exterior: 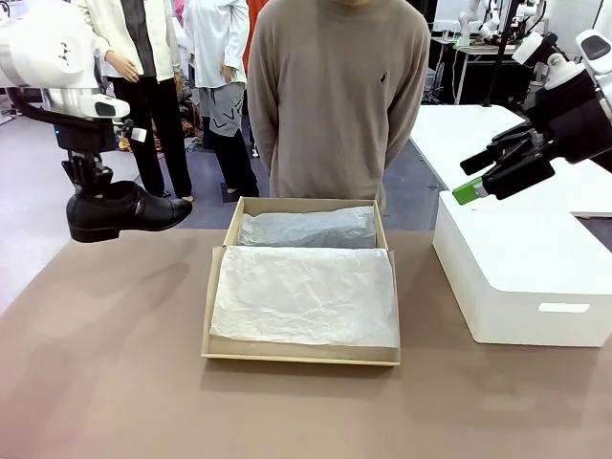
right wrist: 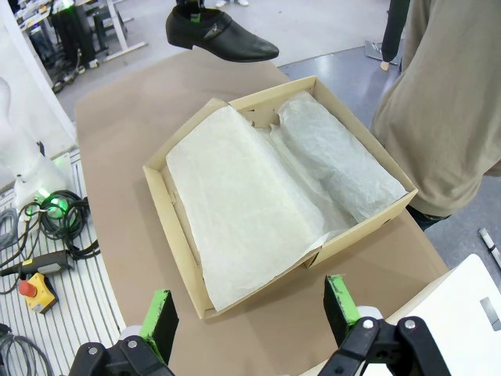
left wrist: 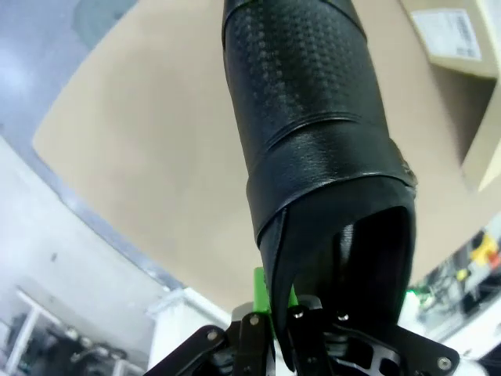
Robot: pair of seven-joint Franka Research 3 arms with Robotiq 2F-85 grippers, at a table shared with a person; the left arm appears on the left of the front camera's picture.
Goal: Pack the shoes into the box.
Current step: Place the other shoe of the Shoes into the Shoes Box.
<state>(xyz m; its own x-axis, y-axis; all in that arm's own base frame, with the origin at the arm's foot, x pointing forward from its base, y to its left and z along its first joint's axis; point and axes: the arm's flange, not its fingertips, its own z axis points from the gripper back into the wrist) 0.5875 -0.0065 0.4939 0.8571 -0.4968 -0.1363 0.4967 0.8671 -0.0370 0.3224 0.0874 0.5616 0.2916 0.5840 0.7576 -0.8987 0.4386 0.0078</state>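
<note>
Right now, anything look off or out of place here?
Nothing spilled or damaged. The black dress shoe hangs from the left pincer, left of the cardboard shoebox. One oddity: the tissue paper humps up along the box's far wall; can't tell what's underneath.

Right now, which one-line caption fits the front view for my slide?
Left gripper holds a glossy black leather dress shoe above the table, left of the open tan cardboard box.
</note>
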